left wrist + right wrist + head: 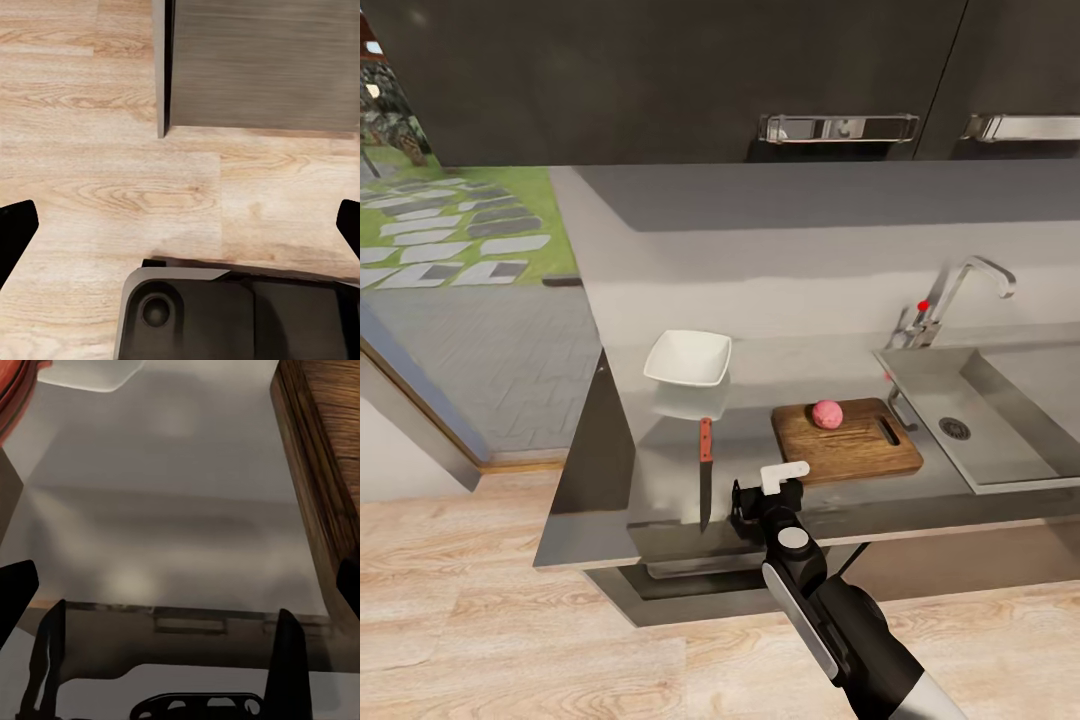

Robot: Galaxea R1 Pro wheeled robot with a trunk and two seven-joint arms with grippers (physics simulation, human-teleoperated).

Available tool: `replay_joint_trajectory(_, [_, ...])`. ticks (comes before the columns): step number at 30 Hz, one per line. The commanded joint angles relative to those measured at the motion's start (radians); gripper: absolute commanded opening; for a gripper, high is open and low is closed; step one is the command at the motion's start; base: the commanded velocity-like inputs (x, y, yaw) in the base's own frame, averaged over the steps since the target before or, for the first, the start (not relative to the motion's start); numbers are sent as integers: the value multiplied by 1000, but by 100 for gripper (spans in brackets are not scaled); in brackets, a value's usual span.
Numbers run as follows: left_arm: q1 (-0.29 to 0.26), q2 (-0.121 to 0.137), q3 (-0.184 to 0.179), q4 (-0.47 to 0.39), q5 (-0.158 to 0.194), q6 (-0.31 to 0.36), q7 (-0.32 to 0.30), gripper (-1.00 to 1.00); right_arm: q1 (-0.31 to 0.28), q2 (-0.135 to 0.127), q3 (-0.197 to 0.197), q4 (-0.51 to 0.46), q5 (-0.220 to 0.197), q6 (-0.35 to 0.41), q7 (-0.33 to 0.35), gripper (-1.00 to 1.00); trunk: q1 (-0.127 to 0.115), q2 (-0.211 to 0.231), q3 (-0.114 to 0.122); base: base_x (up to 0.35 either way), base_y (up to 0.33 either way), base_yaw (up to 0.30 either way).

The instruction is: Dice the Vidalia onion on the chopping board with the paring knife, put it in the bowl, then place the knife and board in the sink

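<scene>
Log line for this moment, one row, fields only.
onion: on chopping board | paring knife: on countertop, ungrasped | right gripper: open, beside knife | left gripper: open, over floor | bowl: empty

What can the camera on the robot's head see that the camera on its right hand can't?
Head camera: the pink onion sitting on the board, the sink with its tap, the knife's dark blade, and the right gripper from outside, hovering between knife and board.

Right hand camera: an up-close look at the shiny countertop between its own fingers.

Both: the white bowl, the knife with its red handle, and the brown chopping board.
</scene>
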Motion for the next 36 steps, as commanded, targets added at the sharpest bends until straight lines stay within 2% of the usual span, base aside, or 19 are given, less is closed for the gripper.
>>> replay_joint_trajectory(1, [0,-1,1,-1,8,-1,-4,100,-1,0,3,-1,-9,3,-9,100,1,-2,-2,0,0,0])
replay_joint_trajectory(22, [0,-1,0,-1,8,-1,-4,100,-1,-2,4,-1,-11,2,-9,100,1,-2,-2,0,0,0])
replay_joint_trajectory(36, [0,-1,0,-1,8,-1,-4,100,-1,-2,4,-1,-12,2,-9,100,1,-2,-20,0,0,0])
